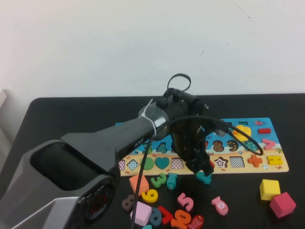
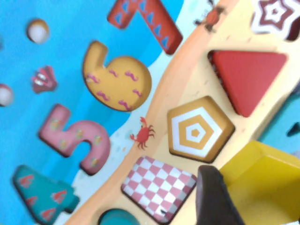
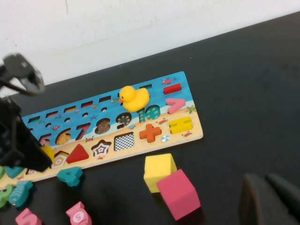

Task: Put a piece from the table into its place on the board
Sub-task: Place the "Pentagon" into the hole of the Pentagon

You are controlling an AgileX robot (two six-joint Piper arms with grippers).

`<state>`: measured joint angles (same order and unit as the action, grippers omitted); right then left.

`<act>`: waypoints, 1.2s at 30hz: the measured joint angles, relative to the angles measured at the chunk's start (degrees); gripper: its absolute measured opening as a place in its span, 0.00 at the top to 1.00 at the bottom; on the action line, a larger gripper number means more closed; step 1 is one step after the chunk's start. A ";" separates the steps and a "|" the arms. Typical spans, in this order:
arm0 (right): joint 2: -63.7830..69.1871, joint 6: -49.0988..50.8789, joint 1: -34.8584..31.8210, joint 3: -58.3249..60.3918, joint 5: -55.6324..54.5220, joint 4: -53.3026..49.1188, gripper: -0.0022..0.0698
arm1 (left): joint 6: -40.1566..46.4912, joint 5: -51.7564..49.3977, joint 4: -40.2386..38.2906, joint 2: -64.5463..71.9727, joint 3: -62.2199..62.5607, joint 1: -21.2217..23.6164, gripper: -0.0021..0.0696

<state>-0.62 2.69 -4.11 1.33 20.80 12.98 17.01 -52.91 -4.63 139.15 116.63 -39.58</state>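
Over the black table (image 1: 57, 112), the left gripper (image 1: 200, 164) is gripping the piece (image 2: 262, 183), hovering beside its place (image 2: 199, 133); next: lining it up. The right gripper (image 3: 269, 199) is idling near the cubes, jaw state unclear.

A plain white wall (image 1: 119, 43) rises behind the furniture.

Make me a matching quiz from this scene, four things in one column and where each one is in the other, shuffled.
Things:
1. yellow pentagon piece
2. red triangle
3. rubber duck
4. pink cube

Places:
A. on the black table beside the yellow cube
B. seated in its recess on the board
C. standing on the board's numeral row
D. in the left gripper, over the board next to the empty pentagon recess

Pairs: 1-D, 2-B, 3-C, 4-A.

The right gripper is over the table, off the board, near the cubes.
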 joint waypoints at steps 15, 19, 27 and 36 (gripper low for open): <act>0.00 0.00 0.00 0.00 0.00 0.00 0.94 | -5.94 2.50 1.45 4.23 4.27 0.33 0.54; 0.00 0.00 0.00 0.00 0.00 0.00 0.94 | -6.47 1.49 1.45 5.87 6.41 0.33 0.54; 0.00 0.00 0.00 0.00 0.00 0.00 0.94 | -6.99 0.31 1.45 6.70 7.39 0.41 0.54; 0.00 0.00 0.00 0.00 0.00 0.00 0.94 | -6.97 -1.14 1.20 6.85 7.39 1.51 0.54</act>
<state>-0.62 2.69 -4.11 1.33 20.80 12.98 10.04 -54.05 -3.43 145.99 124.01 -38.07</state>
